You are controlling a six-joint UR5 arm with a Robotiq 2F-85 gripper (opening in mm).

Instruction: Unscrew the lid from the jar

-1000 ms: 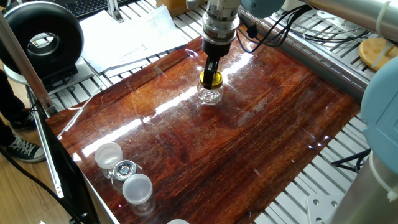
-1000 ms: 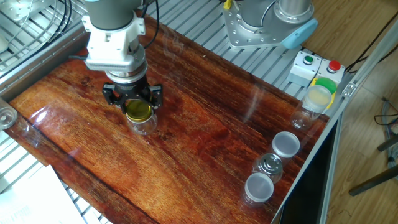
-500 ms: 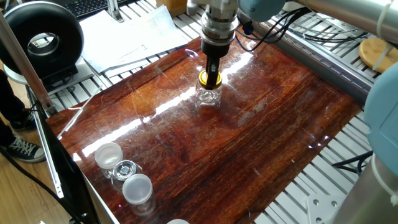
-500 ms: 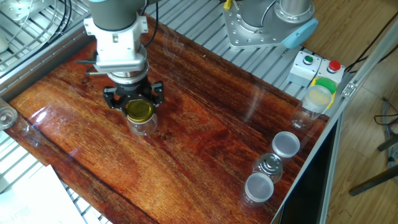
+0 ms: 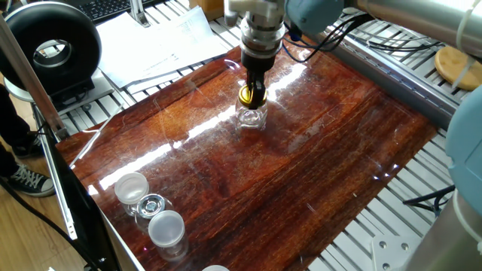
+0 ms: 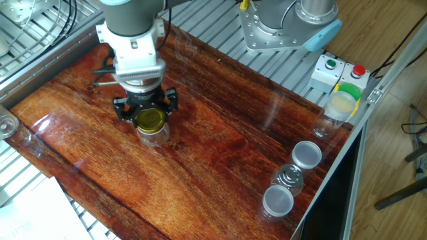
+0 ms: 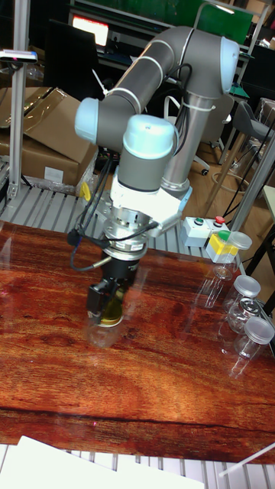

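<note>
As the jar (image 6: 153, 134) stands upright on the left of the surface (image 6: 220, 143), the lid (image 6: 149, 119) lies directly under the claw (image 6: 146, 115), fingers closed on its rim (vertical axes aligned); white-capped cups (image 6: 293, 175) far right.
</note>
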